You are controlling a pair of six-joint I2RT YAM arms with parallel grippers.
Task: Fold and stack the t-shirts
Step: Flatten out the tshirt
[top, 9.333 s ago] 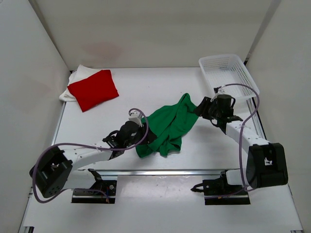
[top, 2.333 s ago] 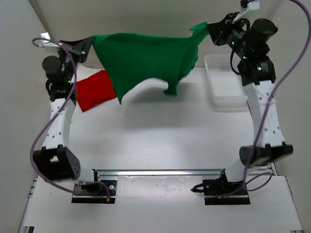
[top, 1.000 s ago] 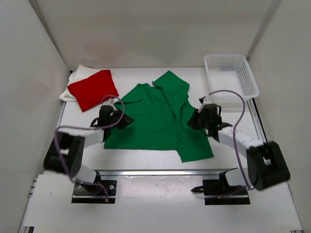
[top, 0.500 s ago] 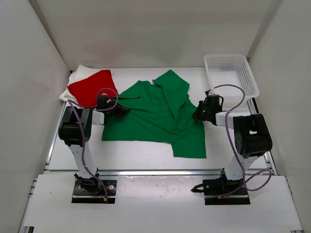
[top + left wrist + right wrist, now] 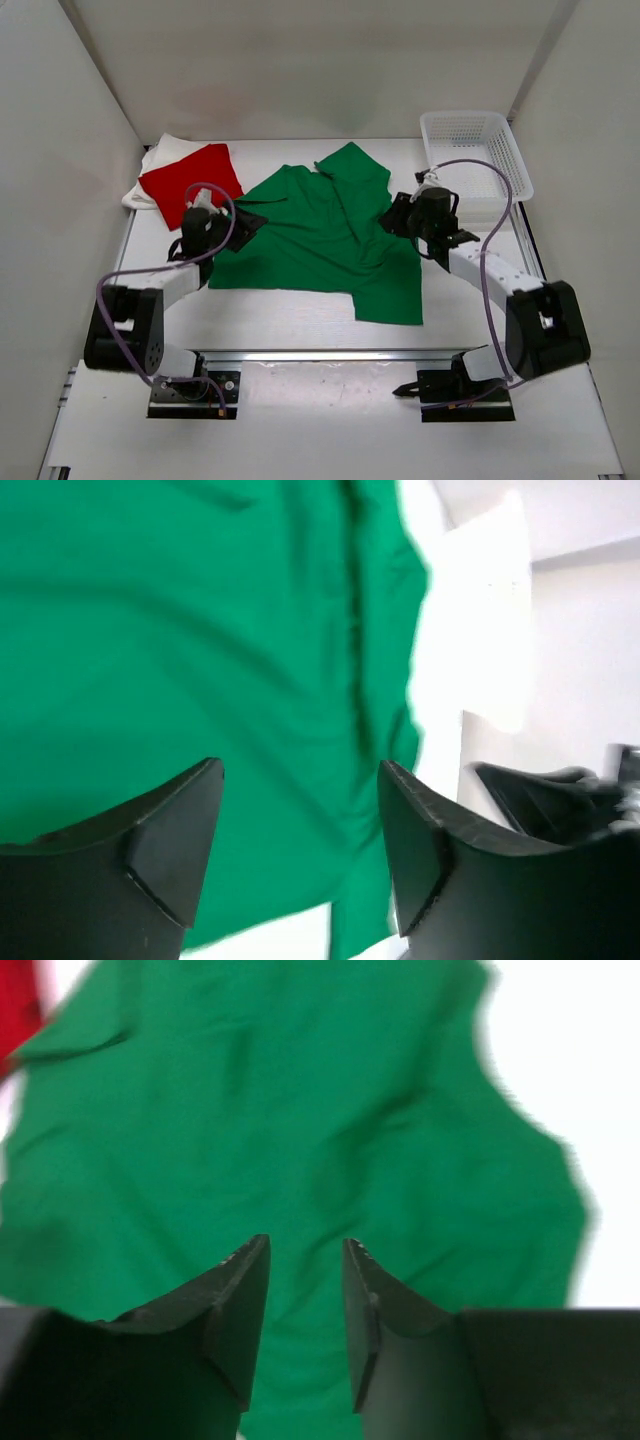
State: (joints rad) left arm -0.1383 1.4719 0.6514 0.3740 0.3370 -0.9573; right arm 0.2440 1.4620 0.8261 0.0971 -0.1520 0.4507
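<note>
Top external view: the green t-shirt (image 5: 320, 245) lies spread on the bench (image 5: 300, 320) at centre. It sits askew, with creases down the middle and one sleeve jutting toward the near right. The left tool (image 5: 245, 222) sits at its left edge with fingers spread wide. The right tool (image 5: 397, 215) sits at its right edge with fingers apart. Both wrist views show only cloth beneath, nothing pinched. The red t-shirt (image 5: 190, 182) lies folded on the white t-shirt (image 5: 150, 165) at the far left, and the basket (image 5: 465, 116) stands at the far right.

The fold likely comes next. To do it well, flatten the middle wrinkles first. Then pinch one layer only at matching points on each side, lift low, and carry both sides over evenly so the edges meet.
</note>
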